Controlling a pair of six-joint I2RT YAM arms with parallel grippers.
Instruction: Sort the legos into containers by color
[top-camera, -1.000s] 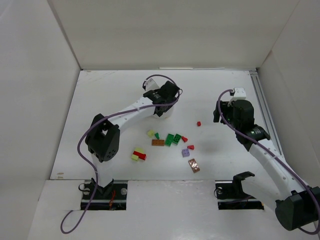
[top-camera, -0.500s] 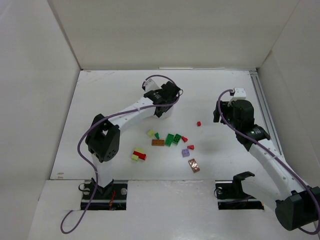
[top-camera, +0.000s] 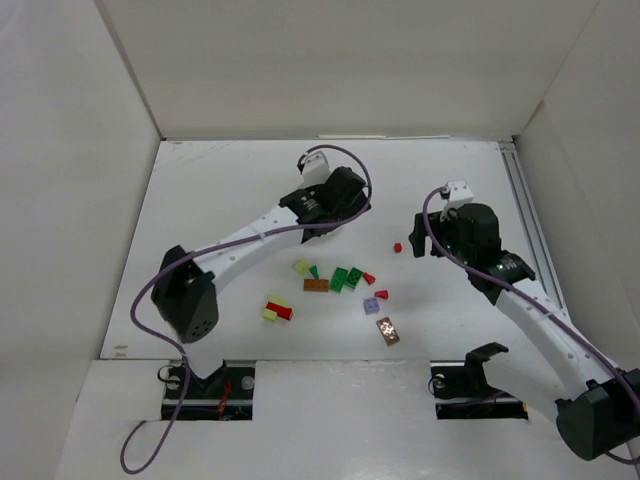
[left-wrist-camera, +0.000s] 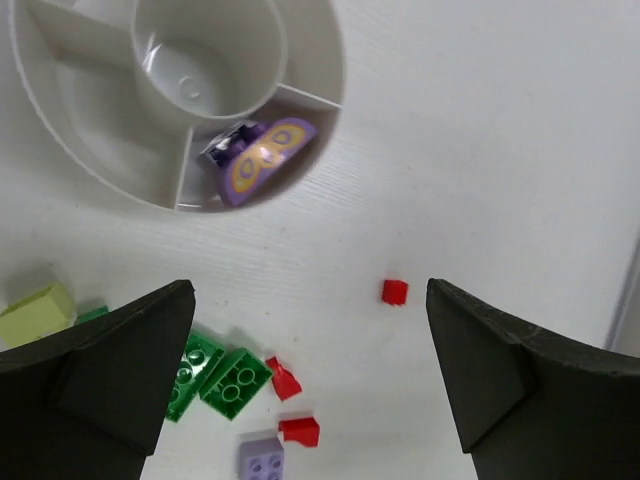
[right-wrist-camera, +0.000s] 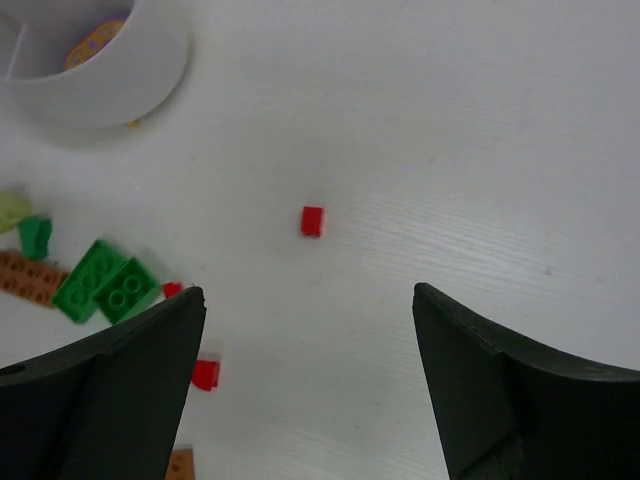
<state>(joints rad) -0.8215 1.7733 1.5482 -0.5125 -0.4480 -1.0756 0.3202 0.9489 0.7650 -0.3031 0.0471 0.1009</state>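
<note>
- Top external view, closest to the near edge of the counter (top-camera: 220, 200): an orange-brown plate (top-camera: 387, 331) lies right of the middle. A light purple brick (top-camera: 371, 306) is just beyond it, and a red and yellow-green cluster (top-camera: 278, 311) lies to the left.
- Farther in lies a loose row: an orange-brown bar (top-camera: 316, 285), two green bricks (top-camera: 346, 278) touching each other, and small red bits (top-camera: 369, 278) beside them. A pale yellow-green brick (top-camera: 301, 267) sits next to a green scrap (top-camera: 313, 271) too small to make out.
- A lone red brick (top-camera: 397, 247) sits apart, toward the right edge.
- The right tool (right-wrist-camera: 308, 295) is spread wide and empty, with the lone red brick ahead between its fingers.
- The left tool (left-wrist-camera: 308, 300) is also spread wide and grips nothing.
- The white dish (left-wrist-camera: 328, 70) is cut off by the top of the left wrist view. One wedge holds a purple printed piece (left-wrist-camera: 255, 160) whose shape is hard to read. From above, the left wrist covers the dish.
- Compared with a second ago, the left elbow sits lower toward the near-left corner. The right wrist has shifted left, nearer the lone red brick, and the loose legos have not moved.
</note>
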